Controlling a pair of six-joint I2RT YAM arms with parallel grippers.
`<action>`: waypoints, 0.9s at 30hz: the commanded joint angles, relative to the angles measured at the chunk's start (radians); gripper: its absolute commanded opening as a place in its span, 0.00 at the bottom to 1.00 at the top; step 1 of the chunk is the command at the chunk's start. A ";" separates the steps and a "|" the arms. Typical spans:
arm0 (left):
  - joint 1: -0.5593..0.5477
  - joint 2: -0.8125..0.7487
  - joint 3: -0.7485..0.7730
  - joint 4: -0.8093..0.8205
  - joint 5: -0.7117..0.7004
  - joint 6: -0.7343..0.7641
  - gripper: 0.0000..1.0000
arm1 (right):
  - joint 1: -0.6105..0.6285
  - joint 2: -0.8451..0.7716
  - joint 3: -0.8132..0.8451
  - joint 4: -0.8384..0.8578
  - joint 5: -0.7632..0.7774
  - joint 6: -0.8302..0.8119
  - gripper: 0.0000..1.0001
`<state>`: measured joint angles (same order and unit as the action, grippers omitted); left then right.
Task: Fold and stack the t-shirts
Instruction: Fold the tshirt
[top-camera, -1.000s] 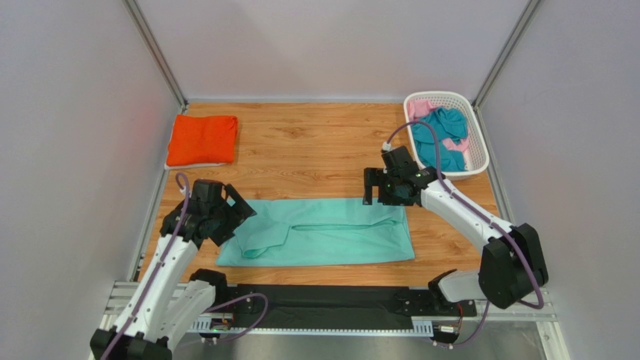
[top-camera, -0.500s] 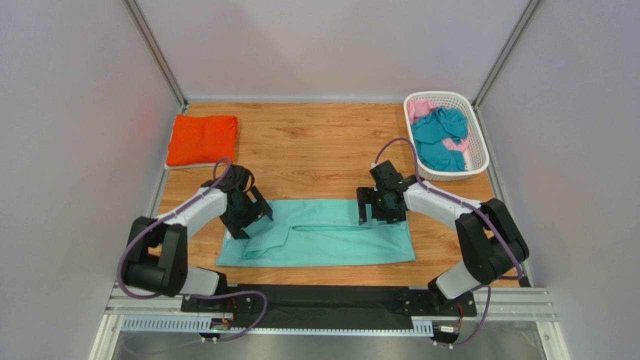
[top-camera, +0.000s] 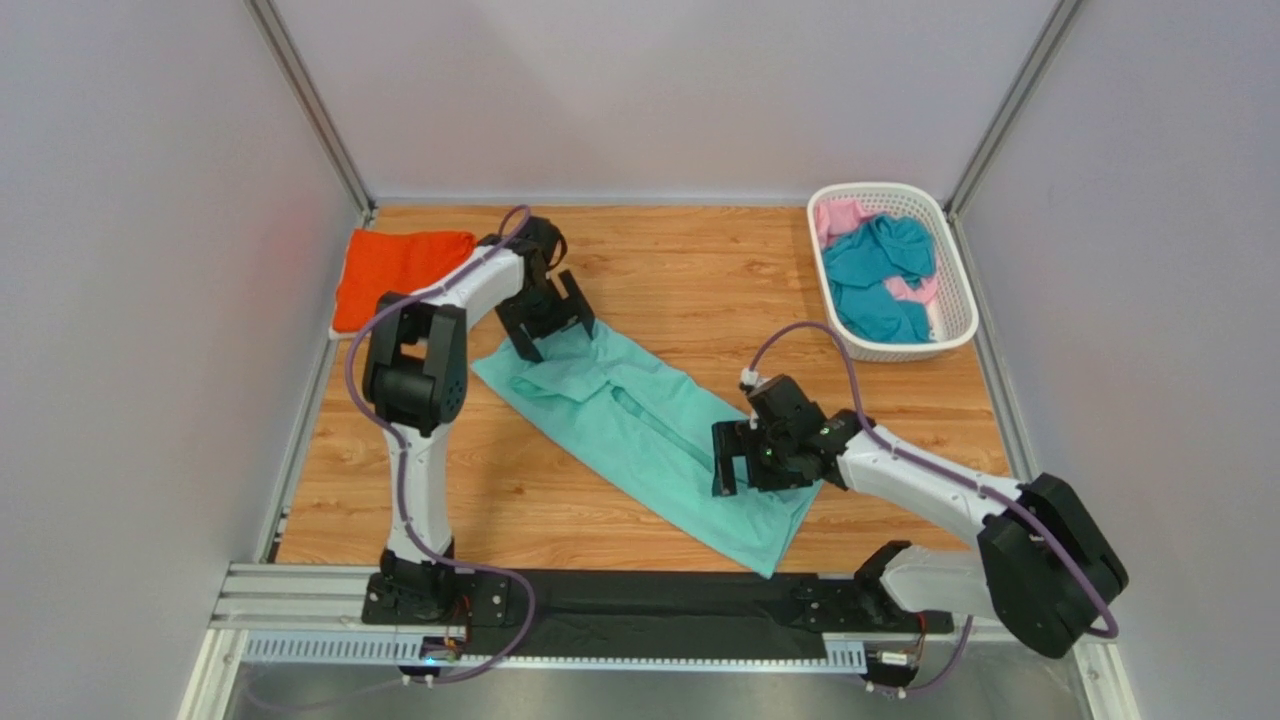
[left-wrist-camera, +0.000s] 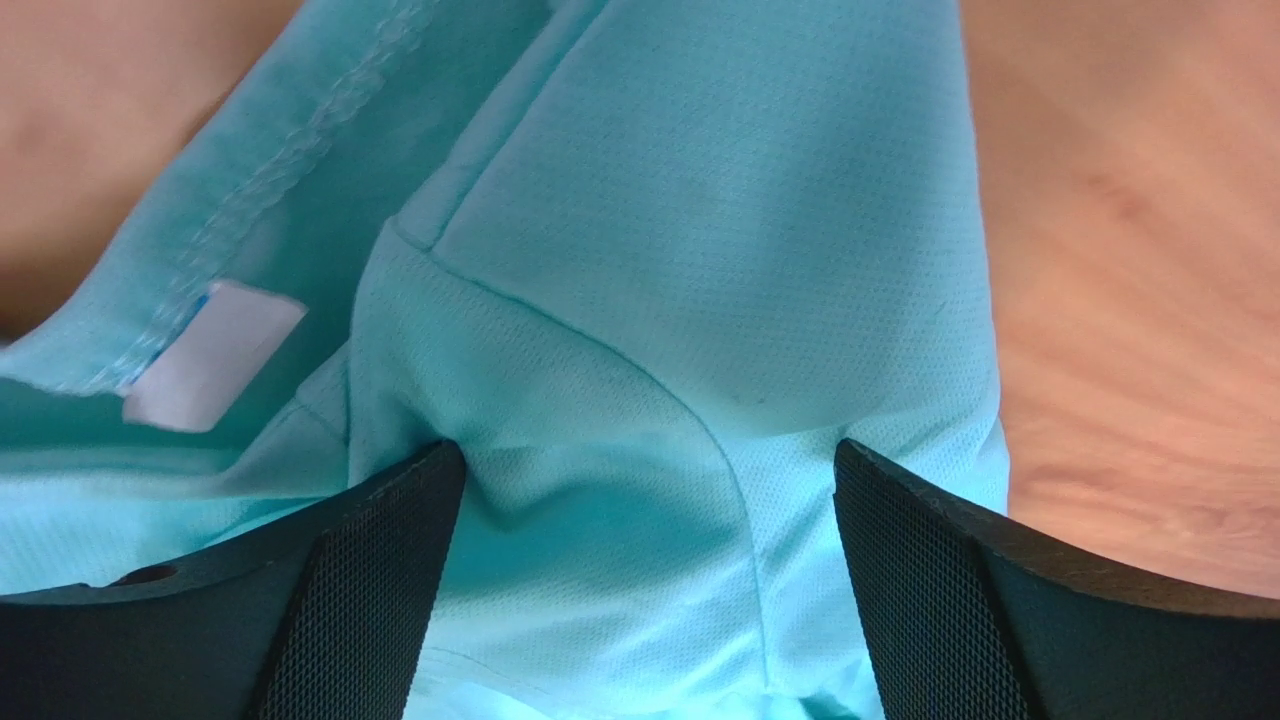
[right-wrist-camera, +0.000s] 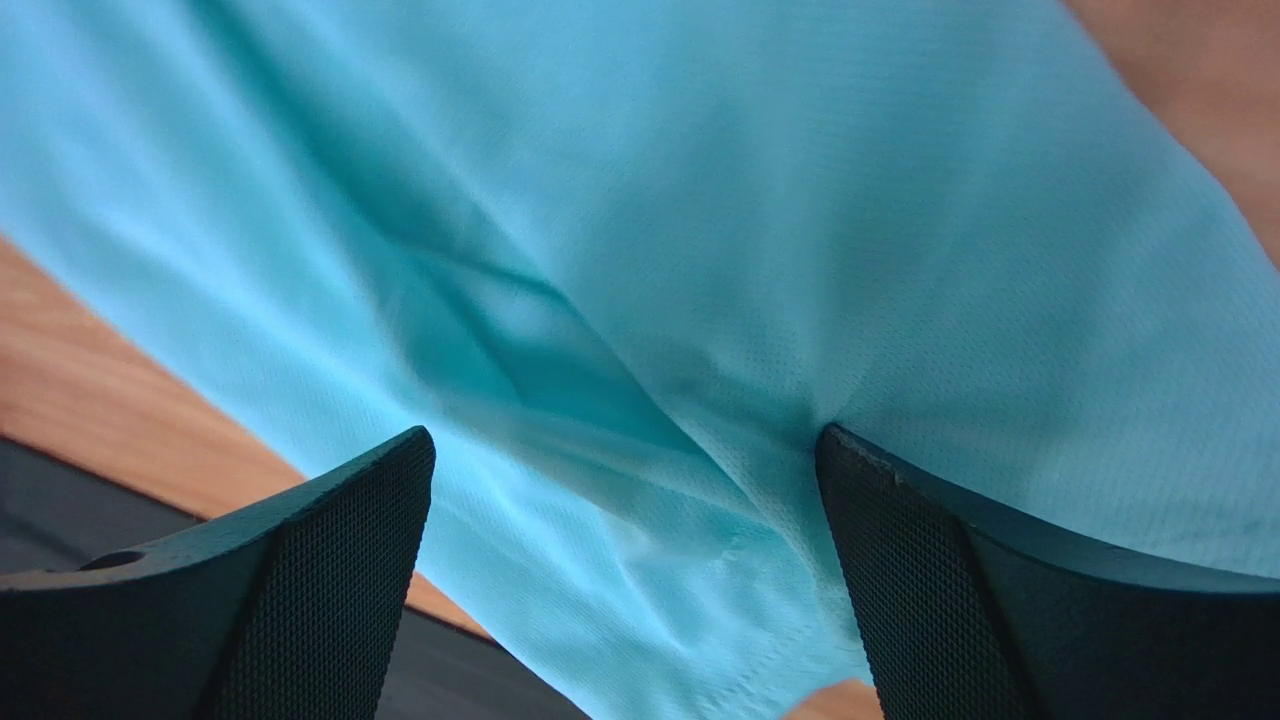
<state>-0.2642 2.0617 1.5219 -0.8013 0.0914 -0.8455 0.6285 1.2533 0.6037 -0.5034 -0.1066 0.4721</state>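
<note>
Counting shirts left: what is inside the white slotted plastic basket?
A crumpled dark teal tee, with pink cloth showing at the far corner and right side; anything underneath is covered.

Bright even light, soft shadows; wrist cams: mint tee (left-wrist-camera: 721, 300) sharp, table (left-wrist-camera: 1142, 300) blurred.

You see the mint tee (left-wrist-camera: 721, 225) as a fine, matt mesh knit, with stitched hems and a smooth white label (left-wrist-camera: 211, 353) sewn in. The finger pads (left-wrist-camera: 368, 600) are matt black with a fine cross-hatched texture. Your table (top-camera: 676, 278) is wood-grained with a low sheen. The orange tee (top-camera: 394, 273) looks like soft, matt cloth, as does the teal tee (top-camera: 872, 285) in the white slotted plastic basket (top-camera: 966, 308). The arms (top-camera: 917, 473) wear smooth white shells. The rail (top-camera: 301, 600) is bare metal.
</note>
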 joint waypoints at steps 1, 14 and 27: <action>-0.046 0.207 0.220 -0.106 -0.029 0.082 1.00 | 0.094 -0.040 -0.073 -0.064 -0.065 0.085 1.00; -0.096 0.495 0.751 -0.273 0.051 0.193 1.00 | 0.546 0.098 0.019 0.154 -0.182 0.178 1.00; -0.109 0.457 0.842 -0.211 0.105 0.258 1.00 | 0.605 0.130 0.276 -0.032 0.031 0.088 1.00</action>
<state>-0.3664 2.5099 2.3070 -1.0721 0.1753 -0.6216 1.2407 1.4242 0.7799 -0.4686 -0.1867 0.6010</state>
